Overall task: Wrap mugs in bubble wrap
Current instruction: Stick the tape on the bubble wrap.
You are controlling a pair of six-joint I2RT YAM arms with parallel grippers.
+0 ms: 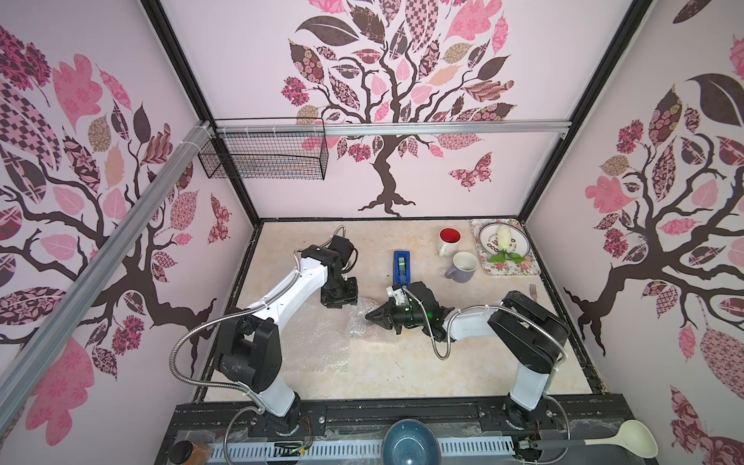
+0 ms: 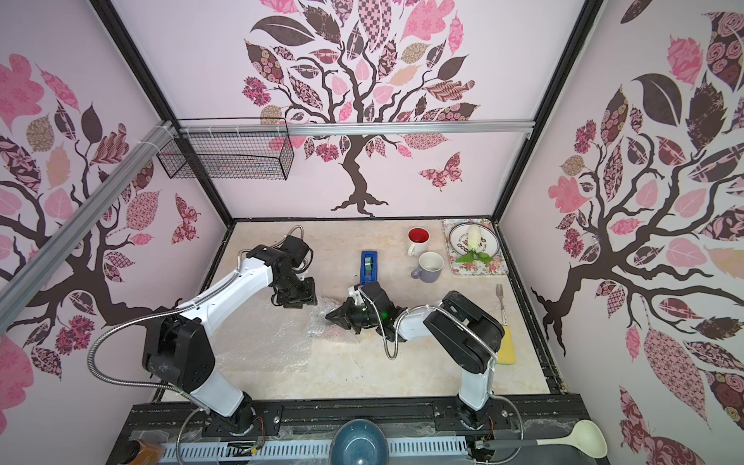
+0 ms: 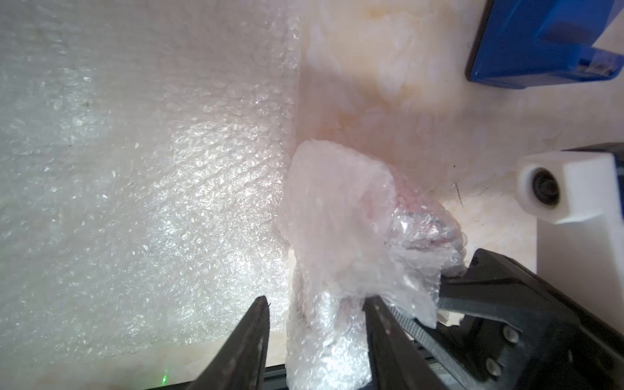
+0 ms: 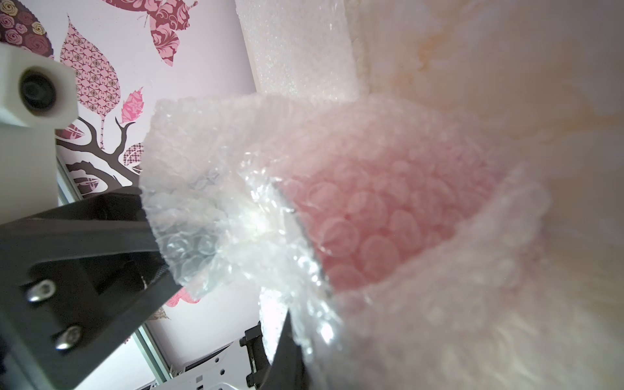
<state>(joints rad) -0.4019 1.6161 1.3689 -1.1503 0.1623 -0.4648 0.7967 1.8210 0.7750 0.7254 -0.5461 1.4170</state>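
The left hand (image 3: 314, 324) is spread, its dark fingers (image 3: 248, 341) on either side of a crumpled bundle of bubble wrap (image 3: 351, 236). One finger meets the wrap and the other stands clear of it. The right hand (image 1: 371, 317) is pressed together, pinching a loose edge of that wrap near the middle of the counter (image 1: 422, 362).

The red mug (image 4: 371, 219) sits inside the bundle. It shows only as a pink-red blur through the bubbles, with neither handle nor rim to be made out. In both top views the bundle is hard to pick out between the two hands.

A flat sheet (image 1: 310, 354) of the same wrap lies just left of it, its left edge hidden behind the left arm. The white mug with red inside (image 1: 449, 240) and the lavender mug (image 1: 462, 265) stand bare at the far right, beside a floral tray (image 1: 519, 269). The blue tape dispenser (image 1: 401, 266) lies just beyond the right hand and is cut off in the left wrist view.
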